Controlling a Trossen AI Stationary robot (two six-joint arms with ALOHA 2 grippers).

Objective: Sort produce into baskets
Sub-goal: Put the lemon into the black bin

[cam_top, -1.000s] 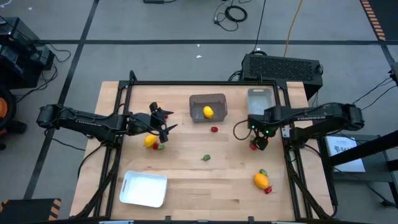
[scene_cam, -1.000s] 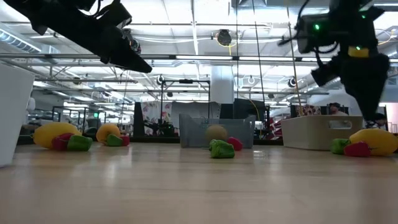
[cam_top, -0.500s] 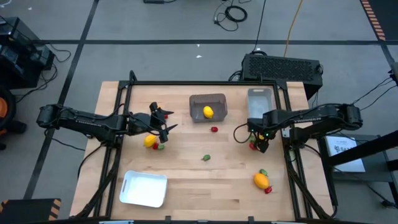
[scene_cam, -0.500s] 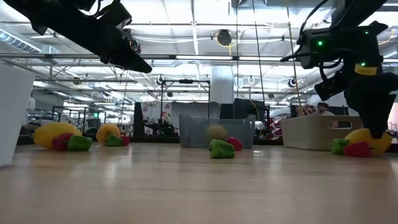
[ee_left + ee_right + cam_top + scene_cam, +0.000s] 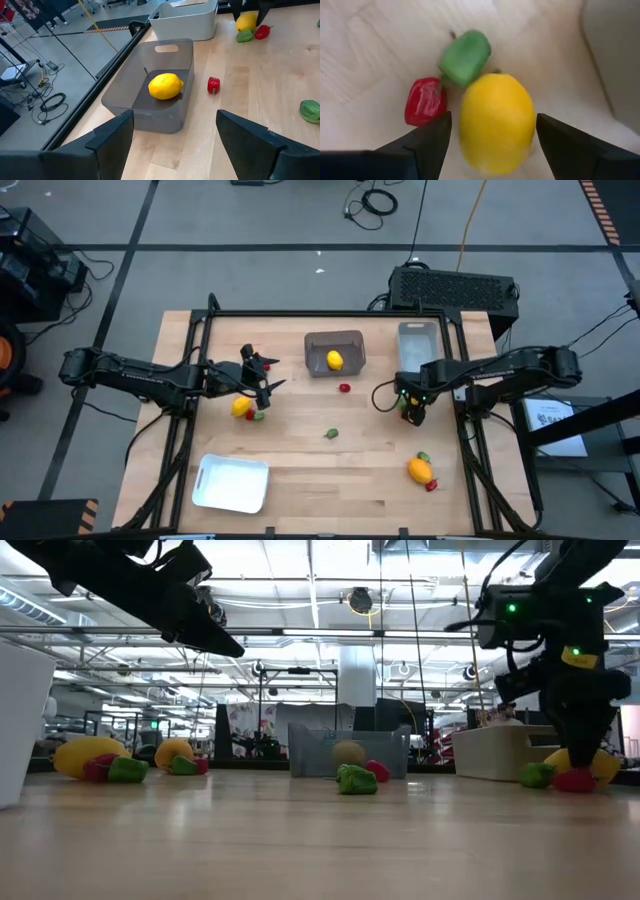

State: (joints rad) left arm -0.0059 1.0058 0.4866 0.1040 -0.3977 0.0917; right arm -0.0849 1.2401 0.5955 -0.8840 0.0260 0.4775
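My right gripper [image 5: 411, 409] is open and low over a yellow lemon [image 5: 496, 122] near the table's right side. Its fingers stand on either side of the lemon. A tiny green pepper [image 5: 465, 57] and a tiny red one [image 5: 424, 101] lie against the lemon. In the low view the gripper [image 5: 580, 765] reaches the table beside them. My left gripper [image 5: 262, 380] is open and empty, hovering at the left above another yellow fruit [image 5: 241, 407]. The dark grey bin [image 5: 345, 340] holds one lemon [image 5: 165, 85]. My right gripper comes at the lemon from above, pointing down, with one finger [image 5: 422, 145] on each of its sides. The lemon lies on the table. I cannot tell whether the fingers touch it.
The pale grey bin [image 5: 418, 340] stands at the far right and the white tray [image 5: 232, 482] at the near left. A red piece [image 5: 344, 388] and a green piece [image 5: 331, 434] lie mid-table. An orange fruit [image 5: 420, 470] with a green and a red piece lies near right.
My right gripper has gone down and a little toward the table's left edge, coming over the lemon until its fingers stand around it at table height.
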